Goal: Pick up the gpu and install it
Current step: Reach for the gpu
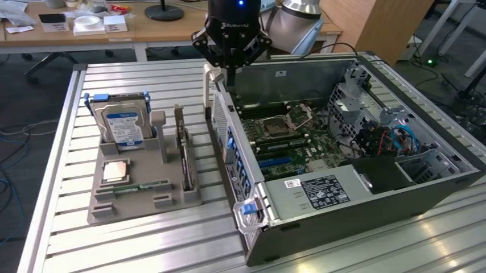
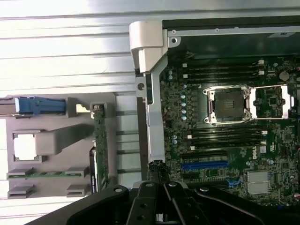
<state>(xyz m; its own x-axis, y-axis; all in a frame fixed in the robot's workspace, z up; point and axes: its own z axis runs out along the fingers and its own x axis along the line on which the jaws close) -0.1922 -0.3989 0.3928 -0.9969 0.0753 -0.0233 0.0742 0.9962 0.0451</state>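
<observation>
Exterior view: I see gripper (image 1: 230, 77) at upper centre of frame, fingers pinched shut w/ nothing in them, just above rear wall of PC case (image 1: 365, 222). Gpu (image 1: 184, 153) stands upright in grey holder (image 1: 140, 196), left of centre, well apart from gripper.

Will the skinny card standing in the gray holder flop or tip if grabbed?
The gpu is probably stiff: it stands straight on its thin edge. It would likely tip once out of the holder slot. Its bare circuit side looks fragile.
</observation>
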